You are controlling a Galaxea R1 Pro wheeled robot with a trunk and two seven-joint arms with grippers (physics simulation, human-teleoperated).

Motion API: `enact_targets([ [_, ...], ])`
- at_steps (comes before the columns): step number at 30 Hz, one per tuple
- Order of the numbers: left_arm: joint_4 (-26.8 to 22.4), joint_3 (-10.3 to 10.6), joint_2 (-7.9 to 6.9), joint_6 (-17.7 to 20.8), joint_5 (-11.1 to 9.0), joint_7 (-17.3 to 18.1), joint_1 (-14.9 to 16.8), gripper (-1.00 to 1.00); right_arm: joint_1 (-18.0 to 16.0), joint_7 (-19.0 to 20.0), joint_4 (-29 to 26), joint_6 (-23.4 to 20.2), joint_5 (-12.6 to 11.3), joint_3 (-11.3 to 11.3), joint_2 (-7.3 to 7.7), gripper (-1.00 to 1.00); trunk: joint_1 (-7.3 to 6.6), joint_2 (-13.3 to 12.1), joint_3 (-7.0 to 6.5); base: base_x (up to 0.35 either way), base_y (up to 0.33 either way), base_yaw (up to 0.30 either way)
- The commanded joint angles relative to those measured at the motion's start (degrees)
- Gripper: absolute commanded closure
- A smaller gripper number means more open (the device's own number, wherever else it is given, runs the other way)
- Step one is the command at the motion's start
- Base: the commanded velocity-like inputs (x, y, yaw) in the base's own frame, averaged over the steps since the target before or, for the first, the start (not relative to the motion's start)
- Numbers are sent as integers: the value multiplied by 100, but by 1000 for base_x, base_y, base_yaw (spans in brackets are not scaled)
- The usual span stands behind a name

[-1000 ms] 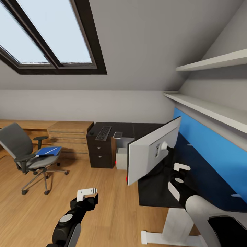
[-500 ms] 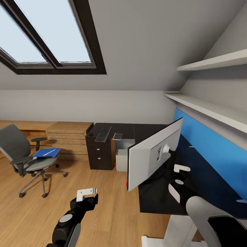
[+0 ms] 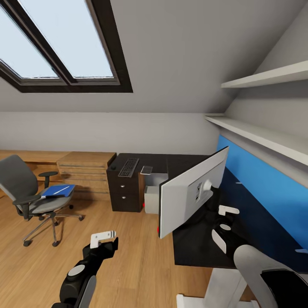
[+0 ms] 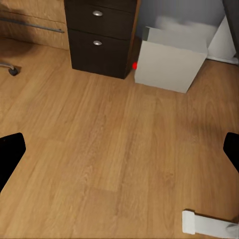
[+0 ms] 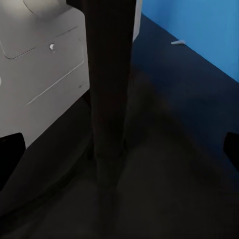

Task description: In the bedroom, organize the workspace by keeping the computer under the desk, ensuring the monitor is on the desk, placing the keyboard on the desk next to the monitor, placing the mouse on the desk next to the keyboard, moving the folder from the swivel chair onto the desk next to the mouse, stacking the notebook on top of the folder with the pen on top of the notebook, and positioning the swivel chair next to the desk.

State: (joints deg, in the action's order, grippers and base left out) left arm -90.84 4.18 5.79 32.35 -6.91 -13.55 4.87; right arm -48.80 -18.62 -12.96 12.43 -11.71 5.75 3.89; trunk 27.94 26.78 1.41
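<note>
The right gripper point(image 3: 223, 217) hovered over the near part of the long black-topped desk point(image 3: 194, 244), its two fingers spread wide and empty; in the right wrist view the black fingertips point(image 5: 10, 149) sat at opposite edges with the black stem point(image 5: 110, 99) of the monitor standing between and beyond them, not touched. The large thin flat monitor point(image 3: 192, 190) stood upright on the desk just left of that gripper, its pale grey back point(image 5: 40, 59) facing the blue back panel point(image 3: 261, 184).

The left gripper point(image 3: 102, 239) hung over the light wood floor point(image 4: 109, 149) near the left of the desk, fingers likewise spread wide with nothing between them. Beyond it, the boxy light grey computer tower point(image 4: 172, 59) stood on the floor beside the dark drawers with round silver knobs point(image 4: 99, 42), under the desk's far section.

On that far section lay the slim black-keyed keyboard point(image 3: 128, 167), with a small black mouse point(image 3: 114, 166) just left of it.

Far to the left, well apart from the desk, stood the grey upholstered swivel chair point(image 3: 21, 184), carrying the flat bright blue folder point(image 3: 57, 190) on its seat, a slim white pen point(image 3: 62, 188) lying on top.
</note>
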Motion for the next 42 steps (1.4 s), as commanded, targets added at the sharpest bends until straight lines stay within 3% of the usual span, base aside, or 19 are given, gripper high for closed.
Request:
enact_targets([
  [1,-13,4,0,20,-62,-51,5,-100,-6,-19,4,23,-59,49,4,-100,26,55,32,0,0,0],
  [33,-56,-5,1,11,-56,-59,5,-100,-6,-20,4,23,-53,53,33,-100,729,1338,606,0,0,0],
  [42,-28,1,-2,30,-44,-53,5,-100,-6,-23,-3,27,-52,52,39,-100,729,1338,606,0,0,0],
])
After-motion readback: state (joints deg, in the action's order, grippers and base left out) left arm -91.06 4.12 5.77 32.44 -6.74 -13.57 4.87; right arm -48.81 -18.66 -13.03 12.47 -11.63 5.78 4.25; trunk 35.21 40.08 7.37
